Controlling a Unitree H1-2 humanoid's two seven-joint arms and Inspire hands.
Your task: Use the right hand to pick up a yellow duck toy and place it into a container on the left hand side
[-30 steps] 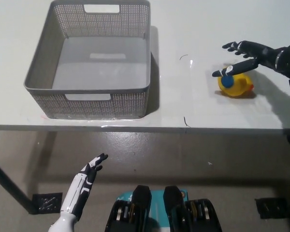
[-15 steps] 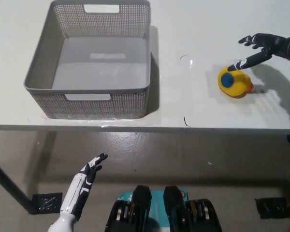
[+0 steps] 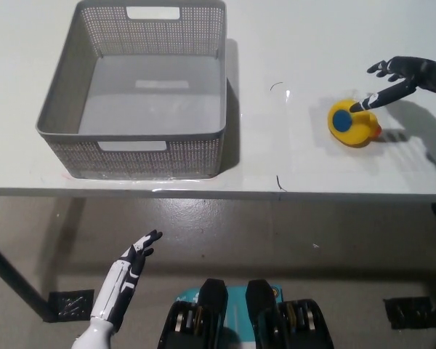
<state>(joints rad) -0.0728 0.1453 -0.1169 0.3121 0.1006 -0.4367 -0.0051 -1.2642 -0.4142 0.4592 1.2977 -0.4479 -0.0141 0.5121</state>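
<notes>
The white table (image 3: pixel 312 43) carries everything, its front edge running across the middle of the head view. Near its left end stands the grey mesh basket (image 3: pixel 134 153), nothing in it. The yellow duck toy (image 3: pixel 354 123) lies toward the right end, a little back from the front edge and well apart from the basket, showing a blue round patch.

The black right hand (image 3: pixel 398 76) hangs at the duck's far right side with fingers spread and holding nothing; one fingertip reaches down to the duck's top, touching or nearly so. The white left hand (image 3: pixel 131 265) rests below the table's front edge, fingers loosely apart and holding nothing.

The likely trouble is a poke rather than a grasp: with only one finger on a rounded, light toy, closing from this offset could roll it toward the front edge or off the right end. A thin hold could also drop it short of the basket on the long carry left.
</notes>
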